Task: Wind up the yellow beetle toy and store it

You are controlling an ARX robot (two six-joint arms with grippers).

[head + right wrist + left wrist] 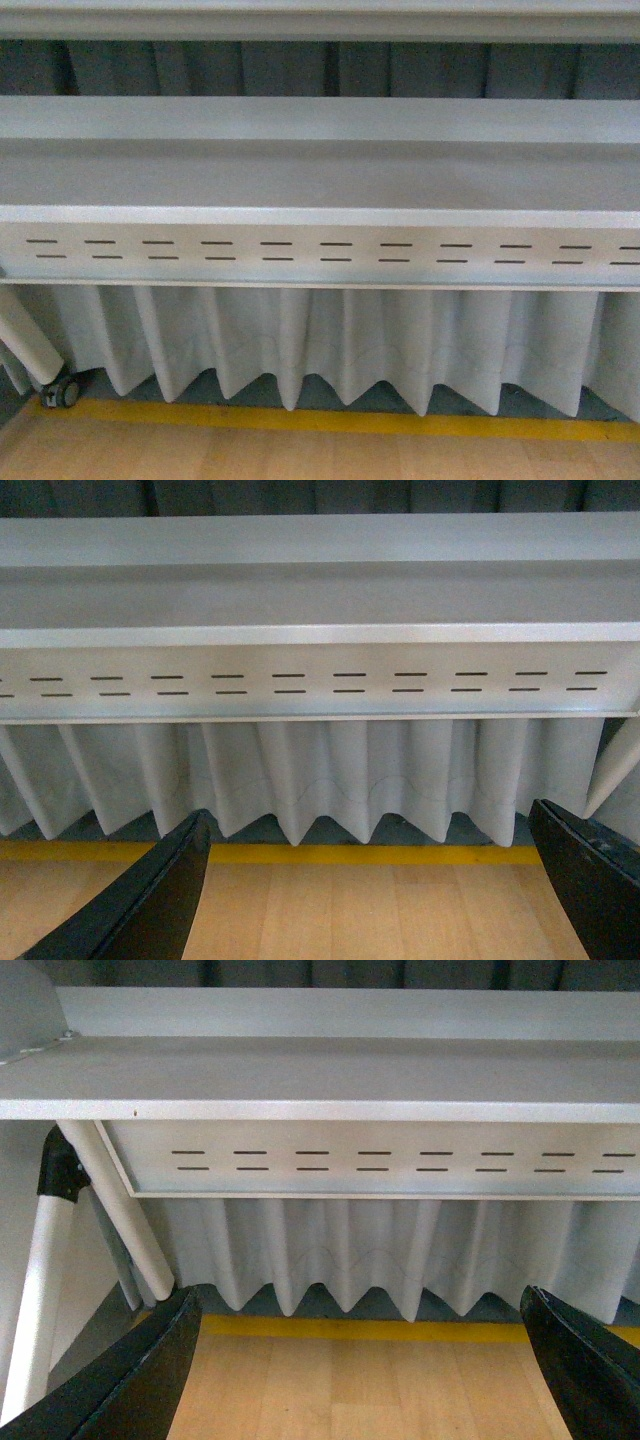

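no yellow beetle toy shows in any view, only a grey shelf [320,180] and a pleated curtain [330,340]. left claw [358,1360] and right claw [370,880] are both spread wide, holding nothing. i'd guess the toy is light, hard and slick, best pinched across its flanks.

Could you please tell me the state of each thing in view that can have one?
Left gripper: open, holding nothing.
Right gripper: open, holding nothing.
Grey metal shelf: nothing on its visible surface.
White pleated curtain: hanging drawn across below the shelf.
Small black caster wheel: resting on the floor.
Yellow beetle toy: not in any view.
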